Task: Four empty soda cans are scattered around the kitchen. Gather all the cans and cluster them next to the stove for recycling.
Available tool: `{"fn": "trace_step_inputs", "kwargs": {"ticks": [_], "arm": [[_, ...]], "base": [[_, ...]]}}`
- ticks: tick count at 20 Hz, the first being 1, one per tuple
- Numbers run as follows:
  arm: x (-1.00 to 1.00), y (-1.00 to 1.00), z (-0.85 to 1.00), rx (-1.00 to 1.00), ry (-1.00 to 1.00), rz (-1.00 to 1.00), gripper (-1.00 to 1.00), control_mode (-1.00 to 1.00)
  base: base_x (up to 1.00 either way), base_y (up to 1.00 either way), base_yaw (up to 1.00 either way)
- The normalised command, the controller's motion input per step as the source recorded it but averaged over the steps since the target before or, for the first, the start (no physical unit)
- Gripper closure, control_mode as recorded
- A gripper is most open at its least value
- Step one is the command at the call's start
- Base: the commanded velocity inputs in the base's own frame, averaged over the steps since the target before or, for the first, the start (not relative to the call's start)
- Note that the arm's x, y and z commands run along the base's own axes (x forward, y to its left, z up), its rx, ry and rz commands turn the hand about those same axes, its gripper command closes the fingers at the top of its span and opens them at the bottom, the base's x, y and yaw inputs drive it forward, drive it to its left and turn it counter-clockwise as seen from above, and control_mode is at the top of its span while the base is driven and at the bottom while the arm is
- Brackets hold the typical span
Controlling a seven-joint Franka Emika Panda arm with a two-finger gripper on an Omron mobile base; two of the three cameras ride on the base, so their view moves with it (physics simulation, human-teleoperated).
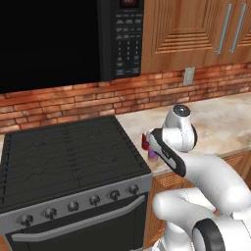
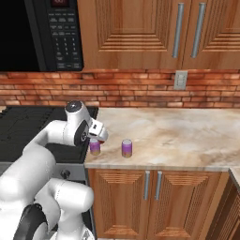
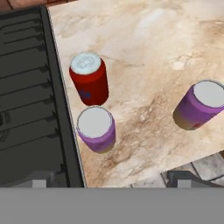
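Label marks on short red cylindrical can unreadable; my gripper partly hides it in left base view; pincer spread.

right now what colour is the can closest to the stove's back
Red, with a silver top; it shows best in the hand view, beside the stove.

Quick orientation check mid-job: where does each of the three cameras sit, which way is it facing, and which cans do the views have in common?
Left base view: behind the arm's left, facing the stove and microwave; arm lower right.
Right base view: behind its right, facing the counter and cabinets; arm lower left.
Hand view: looks down over the open gripper at the counter edge; finger tips at bottom.
Shared: right base and hand views both show the near purple can and the far purple can; the red can peeks out in left base.
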Motion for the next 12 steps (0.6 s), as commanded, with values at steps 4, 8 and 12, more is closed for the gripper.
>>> {"fn": "trace_step_inputs", "kwargs": {"ticks": [4, 8, 12], "arm": [[-0.54, -0.07, 0.39, 0.00, -0.02, 0.00, -1.00, -1.00], [-0.47, -0.05, 0.38, 0.00, -0.02, 0.01, -1.00, -1.00], [-0.38, -0.03, 0.39, 0.00, -0.03, 0.01, -1.00, -1.00]], "base": [[0.00, 0.00, 0.00], [0.00, 0.00, 0.00], [0.00, 0.00, 0.00]]}}
